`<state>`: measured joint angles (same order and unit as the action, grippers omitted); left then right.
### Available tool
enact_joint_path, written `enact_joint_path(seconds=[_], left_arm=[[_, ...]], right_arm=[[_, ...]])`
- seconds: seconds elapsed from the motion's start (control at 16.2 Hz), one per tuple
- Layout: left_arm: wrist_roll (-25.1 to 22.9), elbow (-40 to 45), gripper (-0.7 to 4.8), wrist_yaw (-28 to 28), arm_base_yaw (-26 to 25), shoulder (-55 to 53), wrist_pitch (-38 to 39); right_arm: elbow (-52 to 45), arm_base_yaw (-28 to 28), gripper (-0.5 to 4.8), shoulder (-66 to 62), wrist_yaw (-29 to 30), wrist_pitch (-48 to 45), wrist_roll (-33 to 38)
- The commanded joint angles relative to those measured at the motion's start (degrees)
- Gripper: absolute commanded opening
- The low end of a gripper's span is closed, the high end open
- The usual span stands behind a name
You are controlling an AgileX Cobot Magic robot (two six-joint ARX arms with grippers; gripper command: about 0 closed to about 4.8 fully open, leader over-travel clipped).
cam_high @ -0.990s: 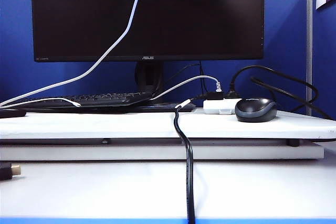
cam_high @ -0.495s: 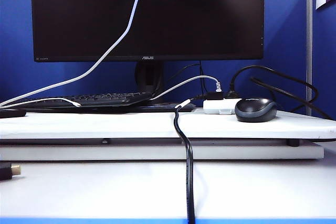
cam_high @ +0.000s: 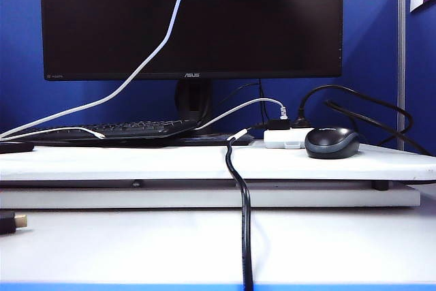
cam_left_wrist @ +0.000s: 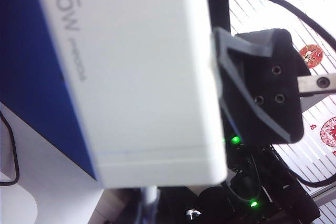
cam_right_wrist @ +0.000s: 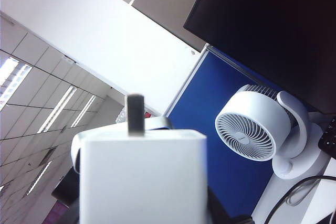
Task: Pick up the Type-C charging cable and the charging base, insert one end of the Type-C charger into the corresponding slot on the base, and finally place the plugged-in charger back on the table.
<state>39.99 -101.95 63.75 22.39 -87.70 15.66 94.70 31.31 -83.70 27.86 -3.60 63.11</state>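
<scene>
The right gripper (cam_right_wrist: 137,148) is clamping the charging base (cam_right_wrist: 142,179) aloft, its far end pointing ceilingward. The left gripper (cam_left_wrist: 149,211) is pinching shut on the Type-C charging cable (cam_left_wrist: 149,203) just below the base's "65W" face. The exterior view is showing neither gripper, only the cable (cam_high: 146,59) climbing past the monitor (cam_high: 191,18).

Both end effectors are out of frame in the exterior view; the monitor (cam_high: 191,18) is cut off above.

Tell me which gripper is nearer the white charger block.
Right. The right gripper clamps the charger block, one finger pressed to its side. The left gripper is out of view; its camera faces the block close up.
</scene>
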Motion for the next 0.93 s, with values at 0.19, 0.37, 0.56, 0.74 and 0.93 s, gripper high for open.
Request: enact_joint_path(seconds=[0.19,0.37,0.56,0.74,0.93], left_arm=[[2.51,-0.13,-0.06,-2.21,0.04,0.37,-2.51],[2.51,-0.13,-0.06,-2.19,0.02,0.37,-2.71],[2.75,-0.13,-0.06,-2.21,0.02,0.37,-2.71],[2.71,-0.13,-0.06,-3.23,0.02,0.37,-2.95],[2.69,-0.13,-0.06,-5.18,0.04,0.39,-3.04]], right_arm=[[0.42,0.22,-0.01,0.39,1.4,-2.23,-2.12],[0.42,0.17,-0.01,0.44,4.35,-2.27,-4.26],[0.42,0.15,-0.01,0.44,6.43,-2.25,-8.79],[0.42,0.15,-0.01,0.44,6.27,-2.21,-7.15],[0.42,0.17,-0.01,0.44,5.25,-2.21,-7.17]])
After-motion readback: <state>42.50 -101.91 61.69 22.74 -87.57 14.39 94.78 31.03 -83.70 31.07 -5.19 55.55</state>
